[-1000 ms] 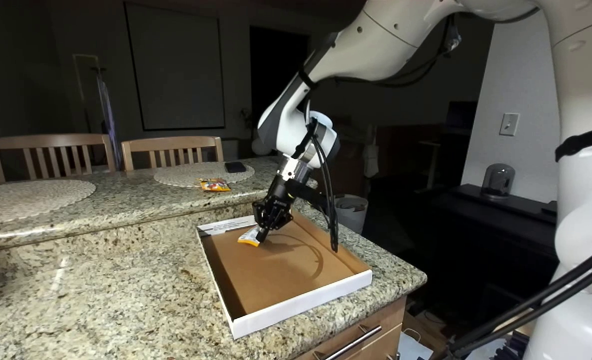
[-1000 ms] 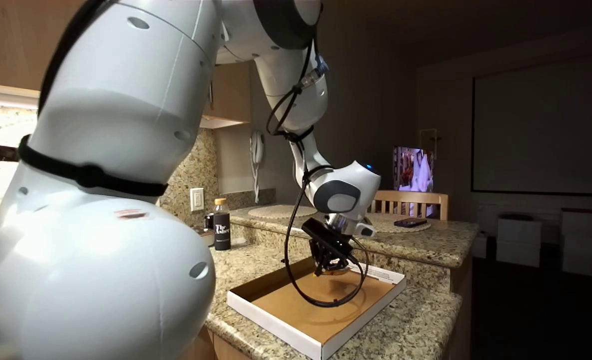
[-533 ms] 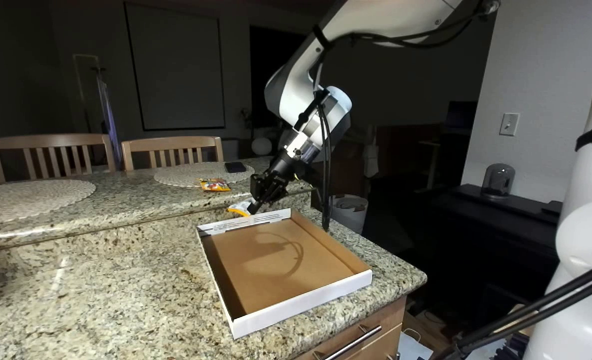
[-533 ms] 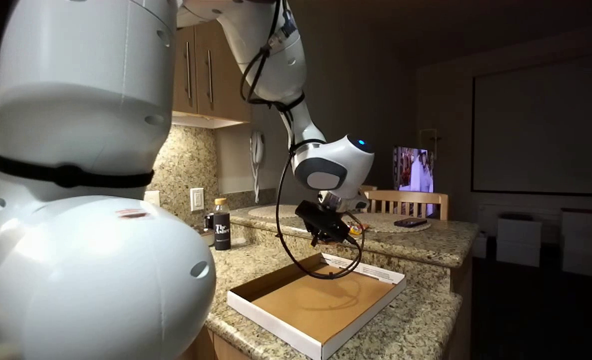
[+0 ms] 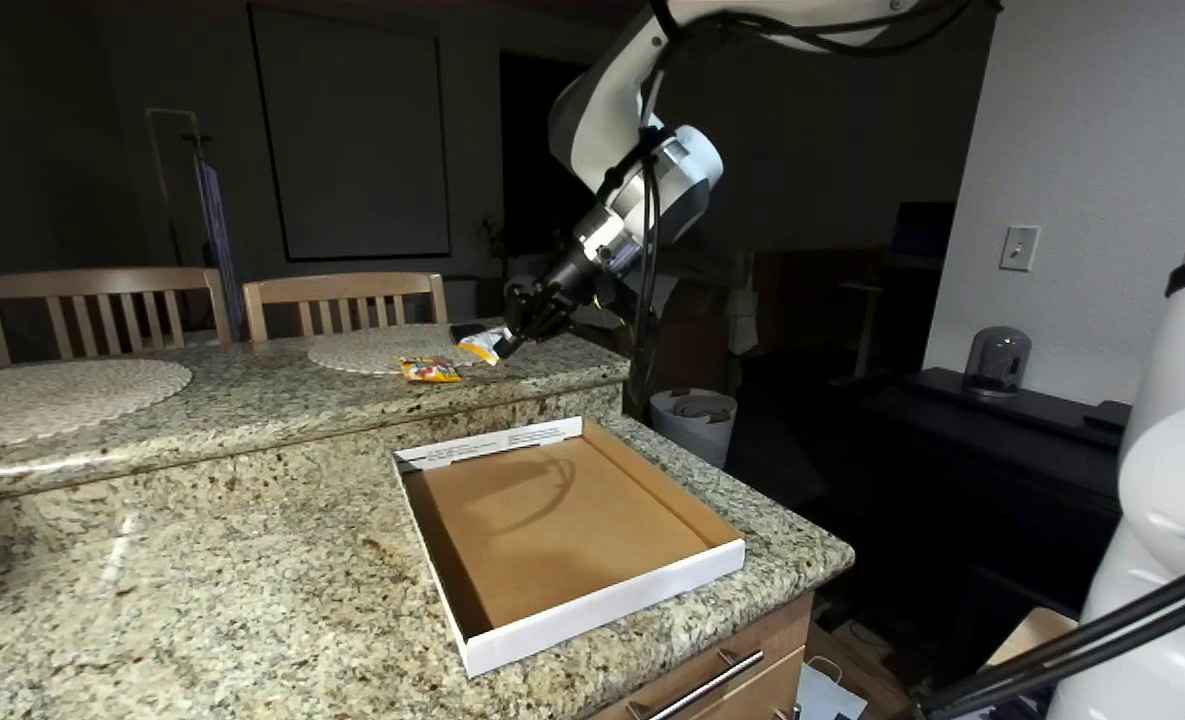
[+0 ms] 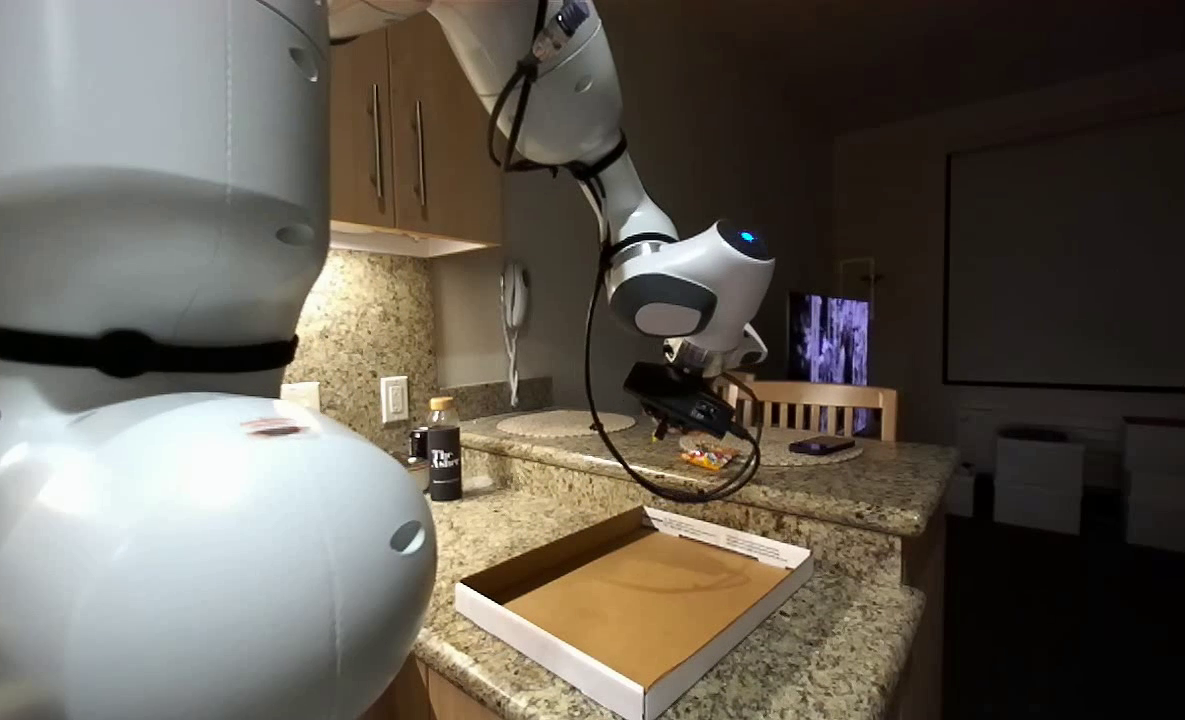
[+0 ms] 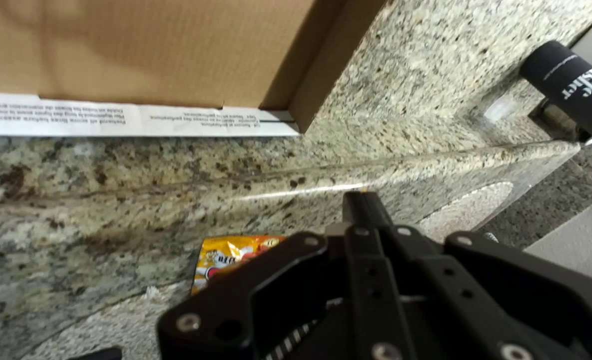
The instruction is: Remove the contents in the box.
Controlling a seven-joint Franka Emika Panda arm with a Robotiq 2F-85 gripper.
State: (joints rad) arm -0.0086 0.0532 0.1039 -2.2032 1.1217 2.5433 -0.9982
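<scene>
White and orange, a small packet [image 5: 480, 345] is pinched in the tightly closed claw [image 5: 506, 347] and is apparently held above the raised granite ledge [image 5: 252, 400], outside the shallow box [image 5: 577, 535], on whose floor no packet is seen. The carrying-out step is judged to be in hand; next, the small packet should be lowered near the second packet [image 5: 430, 371], rested on the ledge, and only then released.

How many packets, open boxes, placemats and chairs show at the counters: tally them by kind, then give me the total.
Packets: 2
Open box: 1
Placemats: 2
Chairs: 2
Total: 7
</scene>
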